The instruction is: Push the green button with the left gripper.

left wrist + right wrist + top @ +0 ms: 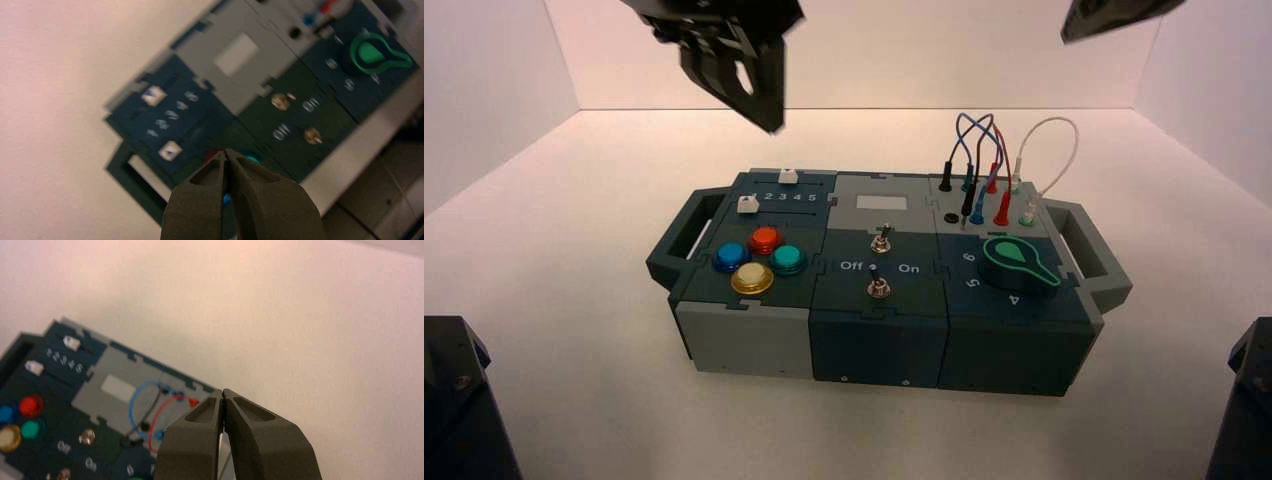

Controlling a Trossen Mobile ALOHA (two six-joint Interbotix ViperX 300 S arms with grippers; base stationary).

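The green button sits on the left part of the box, in the lower middle of the high view. It is a round dome facing straight up, with no long axis to speak of. It is the right-hand member of a diamond of four: the red button behind it, the blue button to the left, the yellow button in front. All four sit close together, near each other's rims.

The box lies on a pale surface with bare room on every side, and nothing stands over the button cluster. Two white sliders sit behind the buttons, two toggle switches in the middle section, and a green-rimmed knob and plugged wires to the right.

The left end effector hangs in the upper left of the high view, well above and behind the box, tilted with its fingers pointing down and toward the box. In the left wrist view its fingers are pressed together at the tips, holding nothing, with the red and green buttons showing just past them.

The right end effector is at the upper right edge of the high view, raised, its tips likewise closed and empty.
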